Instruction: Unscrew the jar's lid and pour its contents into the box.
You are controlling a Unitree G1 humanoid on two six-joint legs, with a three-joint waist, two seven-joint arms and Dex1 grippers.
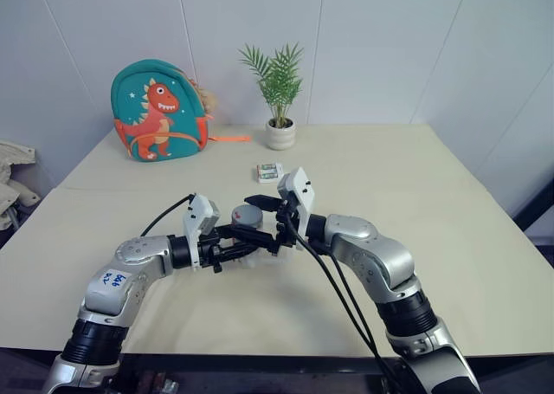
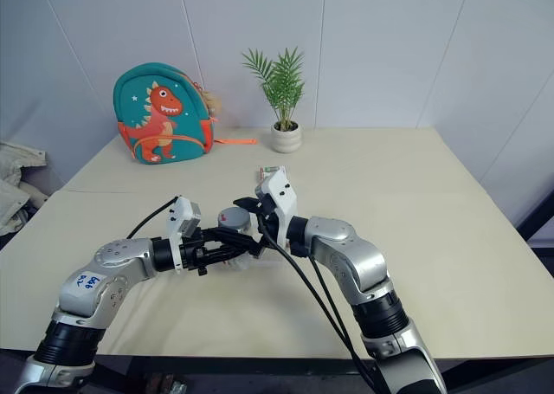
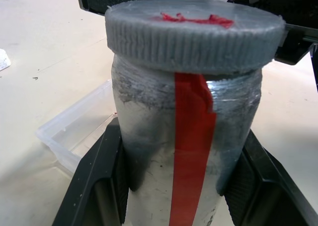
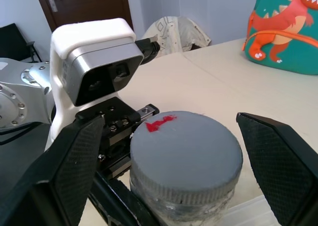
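Left gripper is clamped on the jar, one black finger on each side of the clear body, holding it upright above the table, near the front middle. Red strip runs down the jar's side. The lid is on the jar, grey, ribbed edge, red smear on top.

Right gripper comes in from the other side with its fingers spread wide, one on each side of the lid; a gap shows at both sides, not touching it.

The box, clear shallow tray, sits on the table right under and just behind the jar, partly hidden by it. Contents of the jar can't be made out through the scuffed wall.

Farther back: small white packet beyond the grippers, white plant pot with a green plant near the wall, dinosaur backpack to its left.
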